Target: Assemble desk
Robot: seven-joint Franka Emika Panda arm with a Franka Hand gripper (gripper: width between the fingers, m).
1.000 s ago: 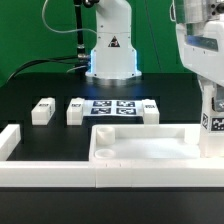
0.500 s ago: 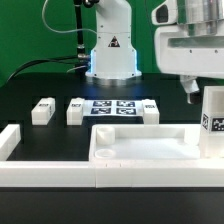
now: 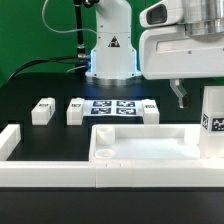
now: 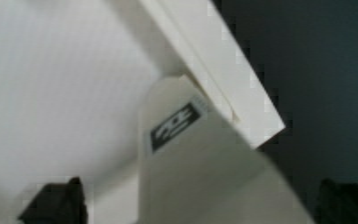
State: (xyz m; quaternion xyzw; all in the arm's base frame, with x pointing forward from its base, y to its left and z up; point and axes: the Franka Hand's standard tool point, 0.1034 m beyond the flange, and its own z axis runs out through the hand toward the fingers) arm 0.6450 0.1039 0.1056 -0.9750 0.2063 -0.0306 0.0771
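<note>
- While your gripper hangs over the exterior view's right end of the table, its two dark fingertips stand spread wide, pinching nothing.
- In the exterior view you see only one finger, in the air near the upright leg post and clear of it.
- That post stands on end at the right end of the desk panel, its tag towards the camera; you cannot tell whether it is seated in the panel.
- The panel lies rim up, just behind the long low rail.
- Farther back, a first lying post rests apart on the left, a second lying post just beside the marker board, and a third lying post at the board's other end.
</note>
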